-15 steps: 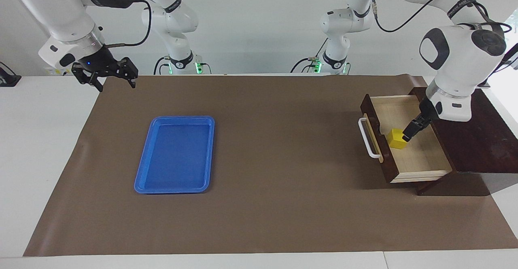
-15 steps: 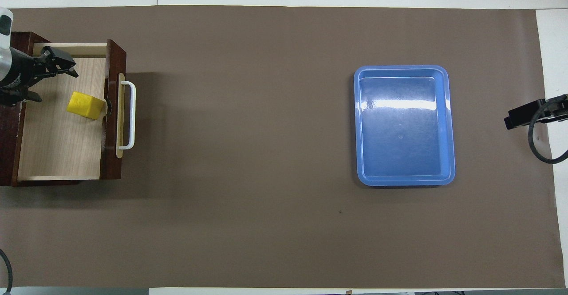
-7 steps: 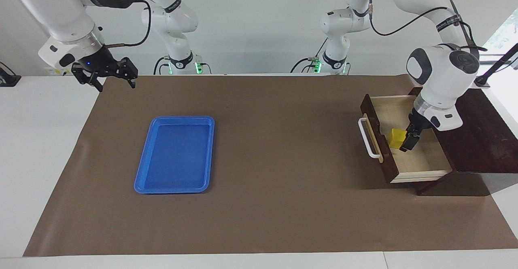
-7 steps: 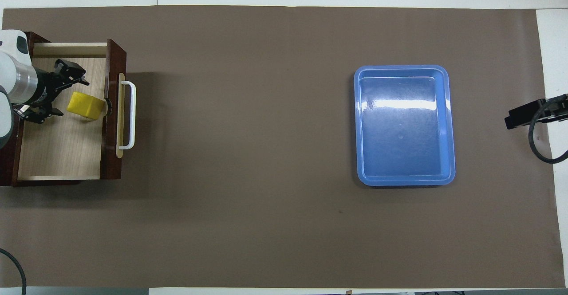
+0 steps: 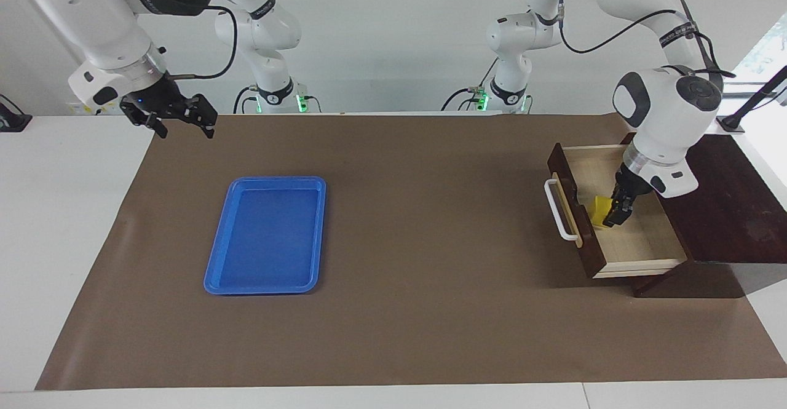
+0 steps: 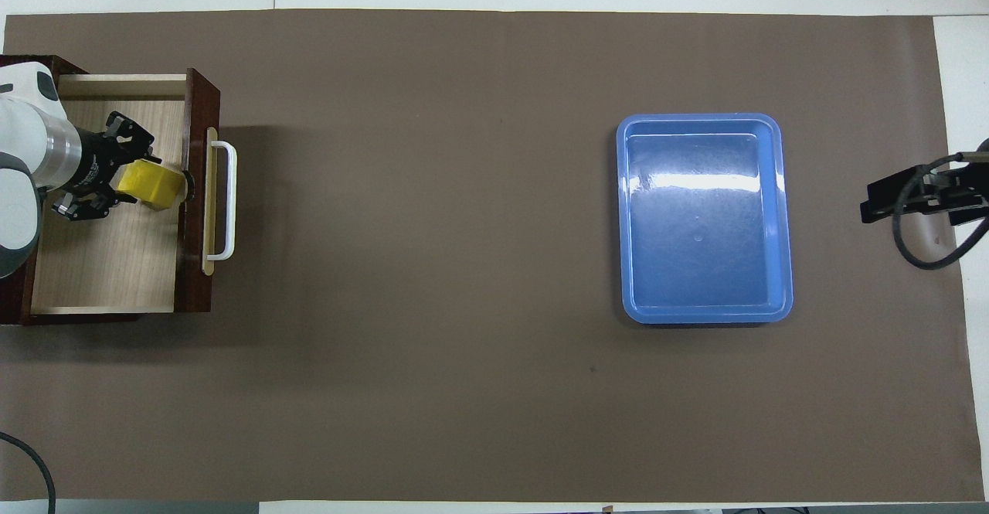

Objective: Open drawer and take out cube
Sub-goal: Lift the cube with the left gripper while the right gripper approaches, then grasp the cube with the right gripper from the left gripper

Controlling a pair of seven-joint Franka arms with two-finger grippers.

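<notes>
The drawer (image 5: 591, 255) is pulled open from its dark wooden box at the left arm's end of the table, and its pale inside shows in the overhead view (image 6: 108, 267). The yellow cube (image 5: 597, 210) lies in it against the drawer's front and is seen from above as well (image 6: 154, 186). My left gripper (image 5: 613, 213) is down in the drawer, open, with one finger on each side of the cube's end (image 6: 127, 178). My right gripper (image 5: 184, 127) is open and empty, up over the middle of the mat's edge at the right arm's end (image 6: 888, 201).
A flat, empty blue tray (image 5: 267, 237) lies on the brown mat toward the right arm's end (image 6: 703, 220). The drawer's white bar handle (image 5: 556, 209) sticks out toward the middle of the mat. The dark box top (image 5: 731, 212) is beside the left arm.
My left gripper has moved across the drawer toward its front and now straddles the cube. My right gripper has shifted slightly toward the mat.
</notes>
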